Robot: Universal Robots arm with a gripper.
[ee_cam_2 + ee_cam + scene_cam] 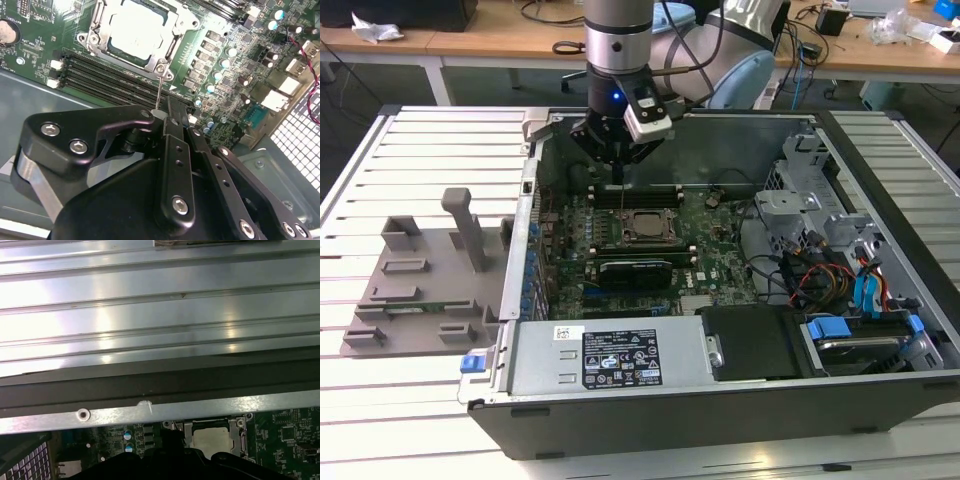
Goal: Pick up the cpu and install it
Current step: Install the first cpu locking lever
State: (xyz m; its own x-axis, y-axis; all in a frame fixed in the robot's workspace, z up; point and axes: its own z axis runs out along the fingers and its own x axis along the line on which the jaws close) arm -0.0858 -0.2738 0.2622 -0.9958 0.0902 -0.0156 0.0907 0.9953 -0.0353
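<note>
The cpu (pixel 645 222), a small silvery square, lies flat in the silvery metal socket frame (pixel 642 242) on the green motherboard inside the open computer case. Its pale metal top is bright in both wrist views (pixel 137 31) (pixel 210 438). My gripper (pixel 620 150) hangs above the socket's far edge, inside the case. A thin metal socket lever (pixel 158 90) rises from the socket's corner screw up to my gripper (pixel 161 116). The black fingers (pixel 172 137) are drawn together at the lever's upper end, shut on it.
A grey plastic tray (pixel 420 285) with upright posts lies on the slatted table at the exterior view's left. The case wall (pixel 525 230) stands between tray and motherboard. Memory slots (pixel 115 80), a power supply (pixel 620 355) and drive bays with cables (pixel 850 270) surround the socket.
</note>
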